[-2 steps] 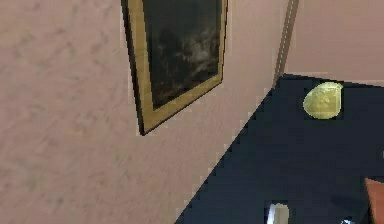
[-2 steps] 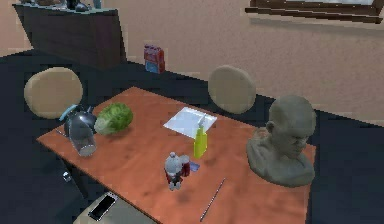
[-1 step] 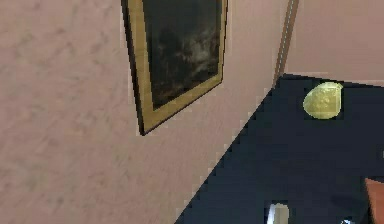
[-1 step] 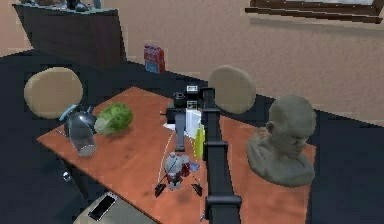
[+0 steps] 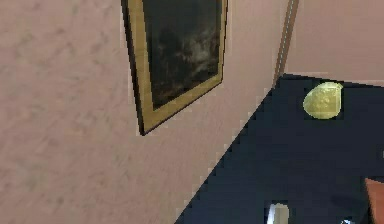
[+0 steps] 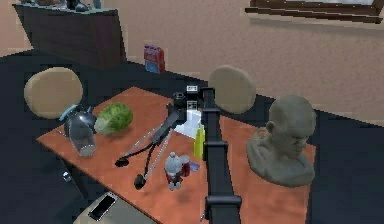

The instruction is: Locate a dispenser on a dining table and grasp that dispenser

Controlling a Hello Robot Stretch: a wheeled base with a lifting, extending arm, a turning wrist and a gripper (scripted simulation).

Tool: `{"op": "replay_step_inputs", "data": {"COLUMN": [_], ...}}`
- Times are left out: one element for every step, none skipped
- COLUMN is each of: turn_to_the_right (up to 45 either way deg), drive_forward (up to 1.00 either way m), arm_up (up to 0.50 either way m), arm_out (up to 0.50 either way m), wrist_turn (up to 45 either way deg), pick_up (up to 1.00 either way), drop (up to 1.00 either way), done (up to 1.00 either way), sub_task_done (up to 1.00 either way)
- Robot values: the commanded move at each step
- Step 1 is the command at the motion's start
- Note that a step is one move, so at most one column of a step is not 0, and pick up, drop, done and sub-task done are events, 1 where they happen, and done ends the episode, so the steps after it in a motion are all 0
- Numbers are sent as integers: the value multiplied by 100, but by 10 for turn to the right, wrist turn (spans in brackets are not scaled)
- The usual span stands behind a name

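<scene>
A brown dining table (image 6: 270, 200) stands in the arm side view. A slim yellow-green bottle (image 6: 199, 143) stands upright on it, just left of the dark arm bar (image 6: 218, 165). Nearer the front edge is a small clear bottle with a red base (image 6: 175, 171). Either of these could be the dispenser. The gripper (image 6: 183, 101) is at the arm's far end over the table's far side, with a pale thing (image 6: 186, 127) lying on the table close by. I cannot tell whether it holds anything.
The table also bears a grey bust (image 6: 283, 140), a green lettuce (image 6: 114, 118) and a grey vase (image 6: 80, 131). Two round-backed chairs (image 6: 52, 90) (image 6: 233, 88) flank it. A framed dark painting (image 5: 178, 52) hangs on the pink wall, and a yellow round thing (image 5: 323, 100) lies on the dark floor.
</scene>
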Motion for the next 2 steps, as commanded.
{"op": "replay_step_inputs", "data": {"turn_to_the_right": [0,0], "drive_forward": [0,0], "arm_up": [0,0], "arm_out": [0,0], "wrist_turn": [450,450], "pick_up": [0,0], "drop": [0,0], "done": [0,0], "sub_task_done": [0,0]}}
